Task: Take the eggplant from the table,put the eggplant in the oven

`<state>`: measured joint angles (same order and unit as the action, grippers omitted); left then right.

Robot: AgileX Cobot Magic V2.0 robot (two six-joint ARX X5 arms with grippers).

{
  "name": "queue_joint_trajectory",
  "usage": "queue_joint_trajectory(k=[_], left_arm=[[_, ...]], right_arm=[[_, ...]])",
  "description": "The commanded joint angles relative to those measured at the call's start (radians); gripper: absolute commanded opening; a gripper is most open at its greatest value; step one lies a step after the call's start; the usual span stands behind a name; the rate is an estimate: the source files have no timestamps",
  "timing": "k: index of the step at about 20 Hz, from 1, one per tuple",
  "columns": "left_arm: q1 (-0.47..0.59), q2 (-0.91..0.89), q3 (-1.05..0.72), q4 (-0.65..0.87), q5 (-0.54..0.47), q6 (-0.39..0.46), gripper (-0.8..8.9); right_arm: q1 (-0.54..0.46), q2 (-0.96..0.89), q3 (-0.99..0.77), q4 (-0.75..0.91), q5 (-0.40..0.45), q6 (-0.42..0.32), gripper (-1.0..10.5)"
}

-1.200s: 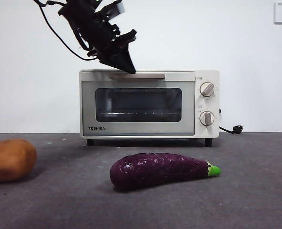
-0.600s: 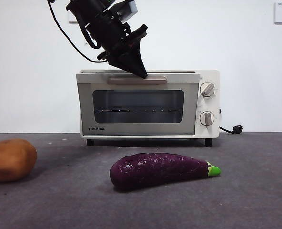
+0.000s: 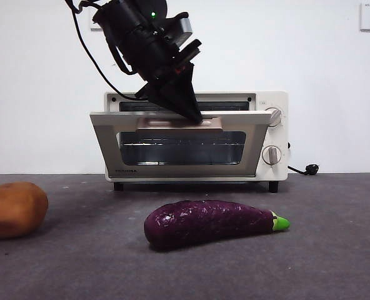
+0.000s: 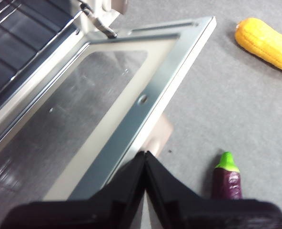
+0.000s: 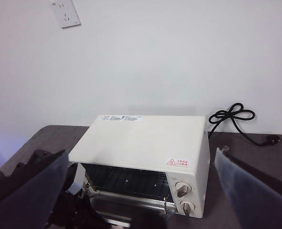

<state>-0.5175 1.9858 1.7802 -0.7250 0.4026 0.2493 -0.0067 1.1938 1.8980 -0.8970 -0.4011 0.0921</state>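
Eggplant (image 3: 211,223) lies on the desk (image 3: 335,262), below and in front of the left tool (image 3: 194,116), whose closed jaws press the oven (image 3: 269,134) door's handle (image 3: 179,124). Door-opening appears underway; next, swing it fully down. Right tool (image 5: 141,191) waits, spread wide.

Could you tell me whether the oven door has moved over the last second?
Yes. The oven door has swung outward and down from the fixed oven body, pulled by the left gripper at its handle; the eggplant lies untouched.

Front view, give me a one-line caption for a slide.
Left tool pulls the oven door part-open by its handle; eggplant and potato wait on the table.
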Motion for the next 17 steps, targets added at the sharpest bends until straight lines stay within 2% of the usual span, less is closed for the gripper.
queue_joint_trajectory(k=[1,6,17], left_arm=[[-0.003,0.017,-0.009,-0.004,0.01,-0.014,-0.06],[-0.006,0.017,-0.009,-0.028,0.077,-0.019,-0.06],[-0.007,0.017,0.012,-0.043,0.076,-0.023,-0.06]], right_arm=[[0.001,0.002,0.005,0.006,-0.003,-0.008,6.3],[0.001,0.002,0.005,0.005,-0.003,-0.008,6.3],[0.001,0.002,0.005,-0.019,-0.004,-0.015,6.3]])
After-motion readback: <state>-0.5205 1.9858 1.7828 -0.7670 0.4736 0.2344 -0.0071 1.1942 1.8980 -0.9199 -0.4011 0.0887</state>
